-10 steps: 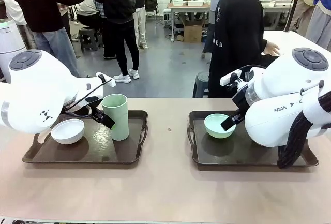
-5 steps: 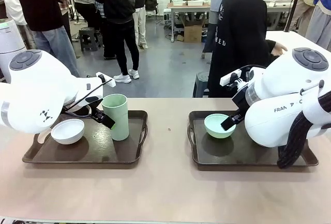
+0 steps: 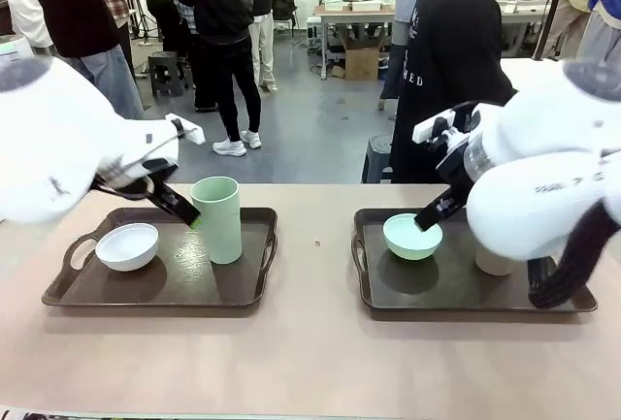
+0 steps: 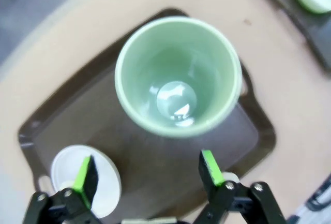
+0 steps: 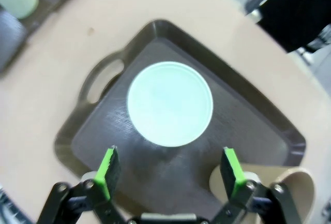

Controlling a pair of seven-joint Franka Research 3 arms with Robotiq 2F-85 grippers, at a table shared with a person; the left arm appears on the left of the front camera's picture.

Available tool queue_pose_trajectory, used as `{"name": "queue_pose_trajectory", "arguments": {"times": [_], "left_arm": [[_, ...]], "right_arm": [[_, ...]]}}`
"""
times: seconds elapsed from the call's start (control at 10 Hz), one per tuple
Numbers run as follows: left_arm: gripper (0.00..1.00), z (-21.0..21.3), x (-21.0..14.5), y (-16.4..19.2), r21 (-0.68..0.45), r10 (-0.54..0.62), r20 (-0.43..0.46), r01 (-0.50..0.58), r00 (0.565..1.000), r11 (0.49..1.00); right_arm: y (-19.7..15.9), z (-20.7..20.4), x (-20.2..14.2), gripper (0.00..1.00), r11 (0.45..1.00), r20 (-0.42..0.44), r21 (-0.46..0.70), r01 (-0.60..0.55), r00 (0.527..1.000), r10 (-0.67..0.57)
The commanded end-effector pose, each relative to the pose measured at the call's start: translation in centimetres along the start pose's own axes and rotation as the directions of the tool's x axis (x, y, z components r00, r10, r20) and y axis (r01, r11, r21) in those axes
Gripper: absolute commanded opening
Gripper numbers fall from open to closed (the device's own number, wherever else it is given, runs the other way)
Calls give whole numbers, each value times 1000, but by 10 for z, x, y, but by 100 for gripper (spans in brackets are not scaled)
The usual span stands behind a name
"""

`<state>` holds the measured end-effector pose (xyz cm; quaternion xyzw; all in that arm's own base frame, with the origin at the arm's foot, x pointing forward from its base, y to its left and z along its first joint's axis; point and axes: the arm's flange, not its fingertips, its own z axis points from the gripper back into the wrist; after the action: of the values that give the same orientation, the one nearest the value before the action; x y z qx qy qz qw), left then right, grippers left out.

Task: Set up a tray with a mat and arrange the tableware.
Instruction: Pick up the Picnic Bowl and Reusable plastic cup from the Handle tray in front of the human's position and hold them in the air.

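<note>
Left gripper point(image 4: 147, 164) hangs spread above the pale green cup point(image 4: 178, 74), right gripper point(image 5: 173, 167) likewise over the mint bowl point(image 5: 169, 104), both rising away.

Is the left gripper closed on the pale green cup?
No, the left gripper is open, its green pads clear of the pale green cup standing on the tray.

The glossy white, bulbous left arm point(image 3: 58, 139) and right arm point(image 3: 553, 177) match; the right arm bears faint grey lettering and a black sleeved cable point(image 3: 582, 250). The black left end effector point(image 4: 147, 171) and right end effector point(image 5: 170, 169) have bright green pads point(image 4: 83, 175) and silver screws.
</note>
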<state>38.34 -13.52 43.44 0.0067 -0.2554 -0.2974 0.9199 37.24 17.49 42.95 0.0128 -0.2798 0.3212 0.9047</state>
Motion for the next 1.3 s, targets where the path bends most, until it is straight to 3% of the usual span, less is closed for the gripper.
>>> {"name": "queue_pose_trajectory", "arguments": {"times": [0.0,0.1,0.2,0.3,0.4,0.5,0.6,0.7,0.8,0.9,1.0,1.1,1.2], "left_arm": [[100,86,-70,-16,-67,-5,-102,-2,995,998],[100,95,-90,-24,-160,12,-213,-47,977,986],[100,91,-111,-39,-284,-8,-274,-73,962,956],[100,73,-21,-6,-65,9,-107,-16,994,998],[100,73,-21,-6,-65,9,-107,-16,994,998],[100,73,-21,-6,-65,9,-107,-16,994,998],[100,97,-36,-16,-146,2,-156,-25,988,989],[100,81,-23,9,-273,154,-114,-180,981,945],[100,82,-25,41,-486,270,-97,-282,958,827],[100,94,-51,66,-638,393,-104,-364,914,678],[100,95,-71,96,-795,468,-138,-380,873,473],[100,87,-83,115,-816,501,-218,-438,838,378],[100,82,-100,117,-796,486,-283,-486,827,361]], "right_arm": [[36,78,-77,100,992,-119,50,118,987,-112],[44,94,-131,100,977,-238,65,203,954,-182],[48,97,-197,100,935,-362,71,347,883,-300],[54,88,-206,100,909,-446,60,412,826,-345],[17,83,-32,100,981,-239,39,190,955,-176],[17,83,-32,100,981,-239,39,190,955,-176],[22,106,-56,100,958,-365,36,285,896,-253],[-11,94,-52,100,876,-373,209,434,864,-339],[-58,103,-78,100,732,-395,297,613,777,-490],[-93,121,-124,100,587,-371,345,732,681,-631],[-132,136,-178,100,420,-356,403,813,562,-746],[-157,141,-219,100,283,-361,491,824,488,-795],[-162,136,-243,100,213,-352,441,872,386,-853]]}}
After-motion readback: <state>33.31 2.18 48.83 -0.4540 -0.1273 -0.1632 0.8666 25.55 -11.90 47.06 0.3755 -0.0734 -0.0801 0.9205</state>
